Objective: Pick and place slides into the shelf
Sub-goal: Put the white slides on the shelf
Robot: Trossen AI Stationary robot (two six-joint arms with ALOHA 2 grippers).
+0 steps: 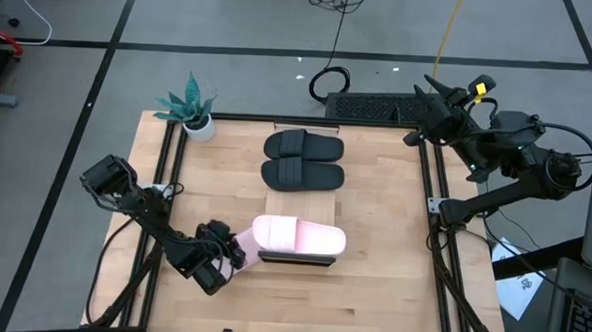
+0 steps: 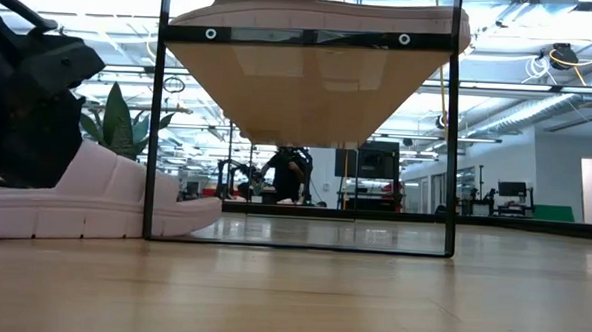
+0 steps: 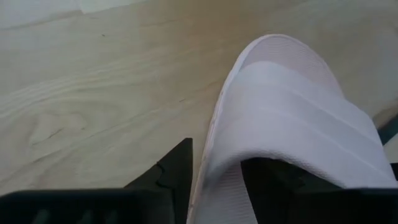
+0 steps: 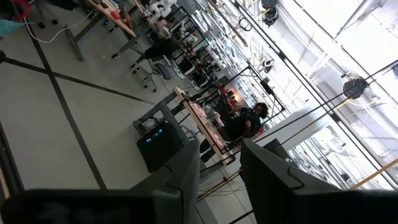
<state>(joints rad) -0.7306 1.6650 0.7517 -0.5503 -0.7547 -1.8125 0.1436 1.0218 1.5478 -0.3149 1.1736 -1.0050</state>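
The left gripper [image 1: 230, 255] is closing on the side of a pink slide [image 1: 247, 254], low on the table [image 1: 371, 279] beside the shelf [image 1: 299, 201]. Next it must lift the slide onto the shelf, next to the other pink slide [image 1: 298, 236]. I count two black slides [image 1: 302, 161] and two pink ones. The right gripper [image 1: 423, 112] waits past the table's far corner, fingers apart, holding nothing.

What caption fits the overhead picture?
Left gripper closes on a pale pink slide sandal beside two matte black sandals; right gripper waits.
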